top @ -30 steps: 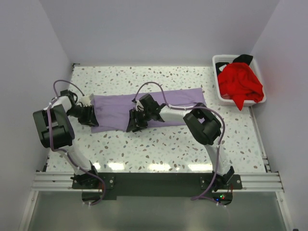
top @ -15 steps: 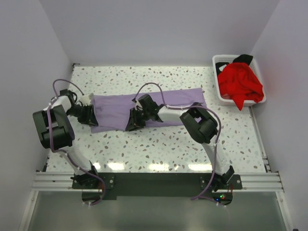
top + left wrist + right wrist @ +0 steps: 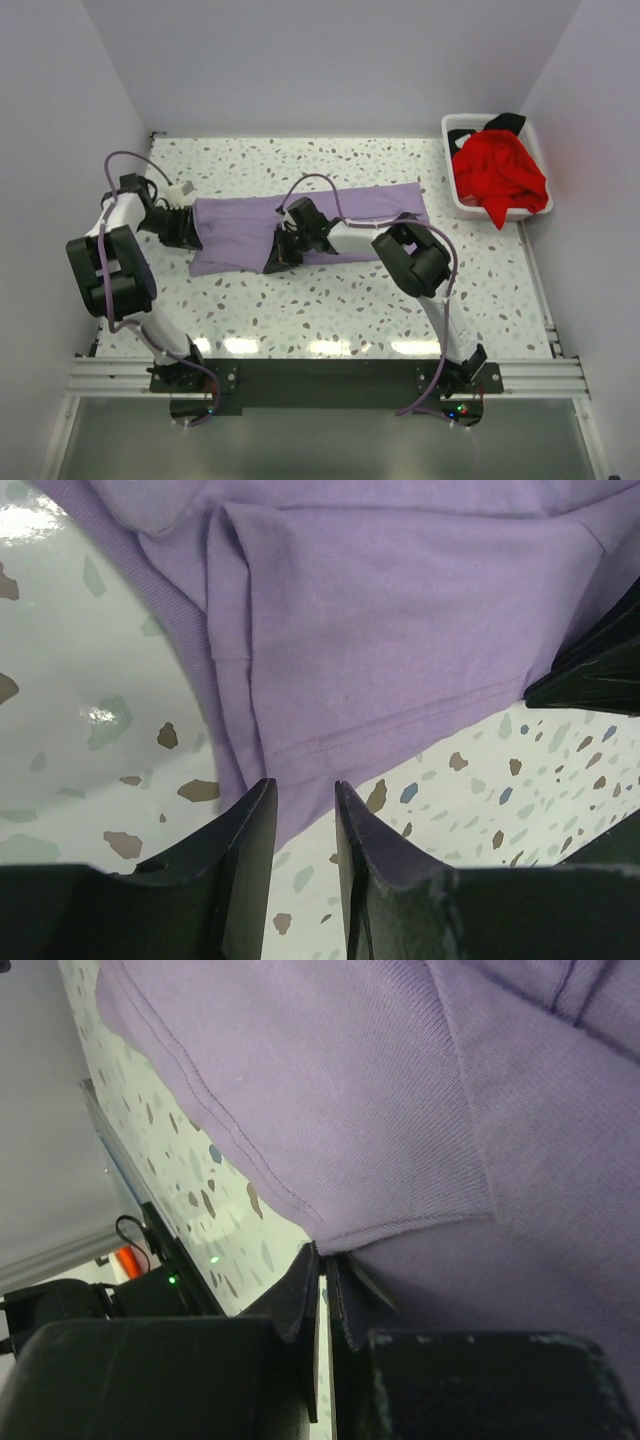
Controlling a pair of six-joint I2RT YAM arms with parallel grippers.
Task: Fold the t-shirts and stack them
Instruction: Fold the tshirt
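Note:
The lavender t-shirt (image 3: pixel 340 212) lies as a long folded band across the table's middle. At its left end my left gripper (image 3: pixel 190 232) hovers low. In the left wrist view that gripper (image 3: pixel 305 790) stands open, with the shirt's (image 3: pixel 400 610) near hem corner reaching just between its tips. My right gripper (image 3: pixel 276 256) is at the band's near edge, left of centre. Seen from the right wrist, it (image 3: pixel 322 1253) is shut, its tips pinching the shirt's (image 3: pixel 350 1090) hem. A red t-shirt (image 3: pixel 500 175) and a black t-shirt (image 3: pixel 507 122) are piled in the basket.
The white plastic basket (image 3: pixel 462 205) stands at the back right corner, against the right wall. Speckled tabletop (image 3: pixel 350 310) stretches between the shirt and the arm bases. Walls close in on the left, back and right.
My right gripper has closed on the lavender shirt's near hem. My left arm has shifted a little toward the back, its gripper staying at the shirt's left end.

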